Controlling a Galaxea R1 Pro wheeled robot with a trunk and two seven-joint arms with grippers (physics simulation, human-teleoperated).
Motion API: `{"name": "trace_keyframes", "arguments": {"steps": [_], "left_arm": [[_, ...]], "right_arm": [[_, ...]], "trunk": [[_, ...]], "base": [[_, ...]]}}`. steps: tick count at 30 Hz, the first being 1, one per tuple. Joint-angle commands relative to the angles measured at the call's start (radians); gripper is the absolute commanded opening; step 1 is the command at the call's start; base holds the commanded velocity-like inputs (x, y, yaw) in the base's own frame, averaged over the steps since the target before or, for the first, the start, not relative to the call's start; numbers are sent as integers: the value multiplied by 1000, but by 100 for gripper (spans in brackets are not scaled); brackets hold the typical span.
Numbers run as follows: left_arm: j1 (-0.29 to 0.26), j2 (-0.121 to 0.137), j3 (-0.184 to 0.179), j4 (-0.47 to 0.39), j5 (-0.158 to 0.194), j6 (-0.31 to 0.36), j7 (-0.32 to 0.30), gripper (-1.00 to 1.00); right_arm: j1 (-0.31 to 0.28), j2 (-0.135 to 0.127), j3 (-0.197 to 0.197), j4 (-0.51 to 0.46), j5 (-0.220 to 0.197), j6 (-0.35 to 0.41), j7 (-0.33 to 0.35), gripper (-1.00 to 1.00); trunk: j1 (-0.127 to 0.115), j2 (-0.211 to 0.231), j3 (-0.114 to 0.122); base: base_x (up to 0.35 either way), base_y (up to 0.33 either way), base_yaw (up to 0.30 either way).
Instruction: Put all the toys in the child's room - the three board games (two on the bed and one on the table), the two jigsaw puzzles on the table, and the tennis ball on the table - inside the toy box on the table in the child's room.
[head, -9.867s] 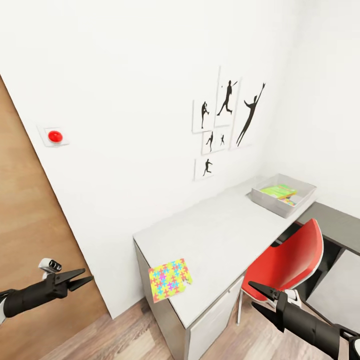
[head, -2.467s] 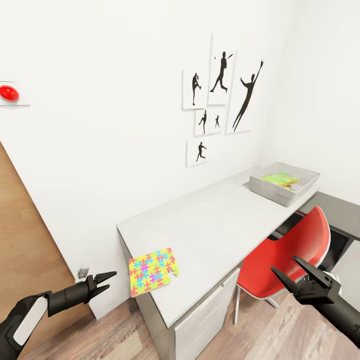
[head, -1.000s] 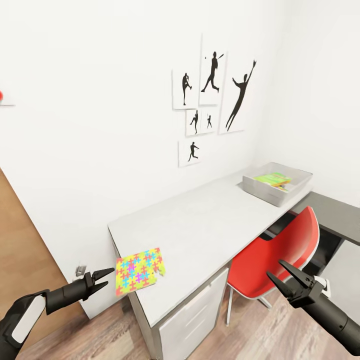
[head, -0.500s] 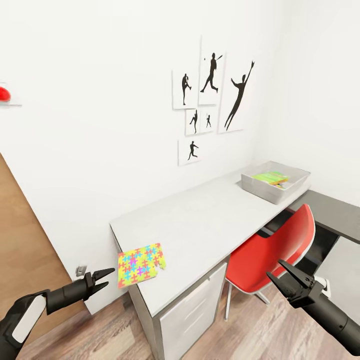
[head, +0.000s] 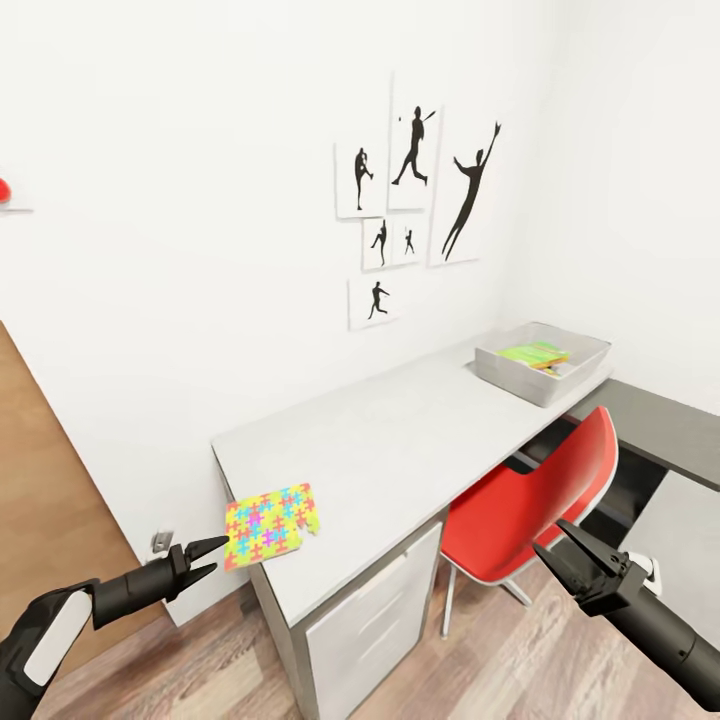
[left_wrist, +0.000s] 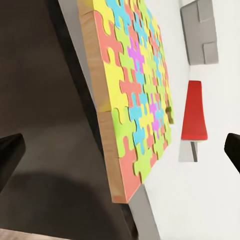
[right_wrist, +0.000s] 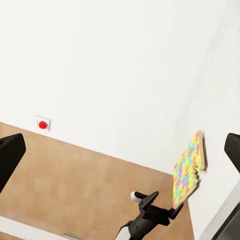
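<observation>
A jigsaw puzzle (head: 270, 521) with a multicoloured piece pattern lies flat on the near corner of the pale table (head: 400, 440), overhanging its edge a little. My left gripper (head: 217, 555) is open just left of that corner, fingertips close to the puzzle's edge; in the left wrist view the puzzle (left_wrist: 135, 95) lies ahead between the spread fingers. My right gripper (head: 575, 553) hangs open and empty in front of the red chair. At the table's far end stands the grey toy box (head: 506, 372) with a green board game (head: 535, 352) inside. The tennis ball and the bed are out of view.
A red chair (head: 535, 500) is pushed under the table, beside white drawer fronts (head: 370, 610). A lower dark cabinet (head: 655, 425) adjoins the far end. Athlete silhouette pictures (head: 415, 200) hang on the white wall. A wooden door (head: 40, 500) stands at left above the plank floor.
The whole view has slid a little, so the camera moved. The puzzle's edge now sits closer to my left fingertips. Both grippers stay open.
</observation>
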Motion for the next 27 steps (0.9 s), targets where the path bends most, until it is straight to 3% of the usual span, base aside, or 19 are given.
{"name": "trace_keyframes", "arguments": {"steps": [1,27], "left_arm": [[-1,0,1,0,1,5,-2,100],[0,0,1,0,1,3,-4,100]], "right_arm": [[0,0,-1,0,3,3,4,100],[0,0,-1,0,5,3,4,100]], "trunk": [[0,0,-1],[0,0,-1]], "base": [[-13,-34,0],[-1,-58,0]]}}
